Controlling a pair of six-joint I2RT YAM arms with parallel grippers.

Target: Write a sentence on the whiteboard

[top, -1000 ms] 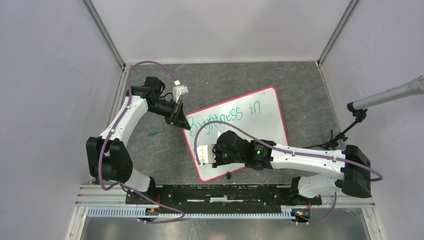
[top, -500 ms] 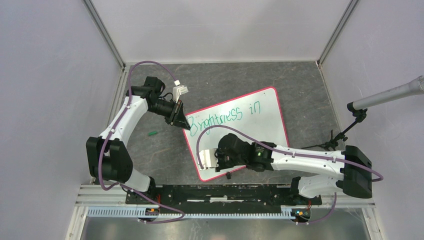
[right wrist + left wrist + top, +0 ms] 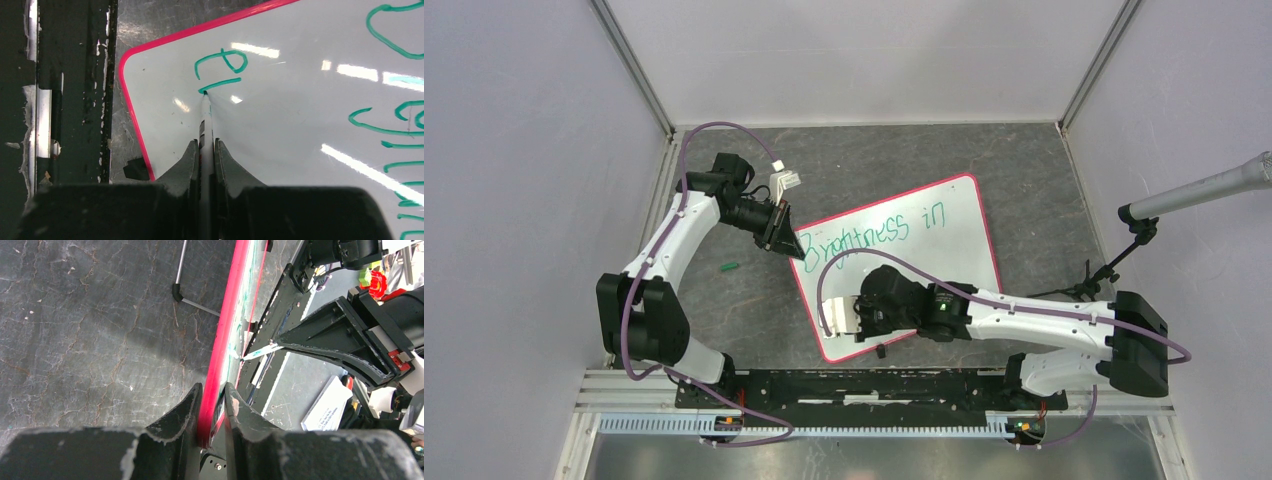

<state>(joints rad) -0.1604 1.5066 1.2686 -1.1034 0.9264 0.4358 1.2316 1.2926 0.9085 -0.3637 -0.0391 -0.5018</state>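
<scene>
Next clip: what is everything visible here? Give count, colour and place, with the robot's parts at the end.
whiteboard: one, white with a red-pink rim, lying askew on the table
writing: green, "Brightness in" on the far line, a few strokes of a second line near the left corner
marker: one, white, tip at the second line
small green piece: one, on the table left of the whiteboard, apart from it
small black piece: one, by the whiteboard's near edge
pole: one, grey, with a black jointed arm, right side
table: one, dark grey
left gripper: black, shut on the whiteboard's rim
right gripper: black, shut on the marker
</scene>
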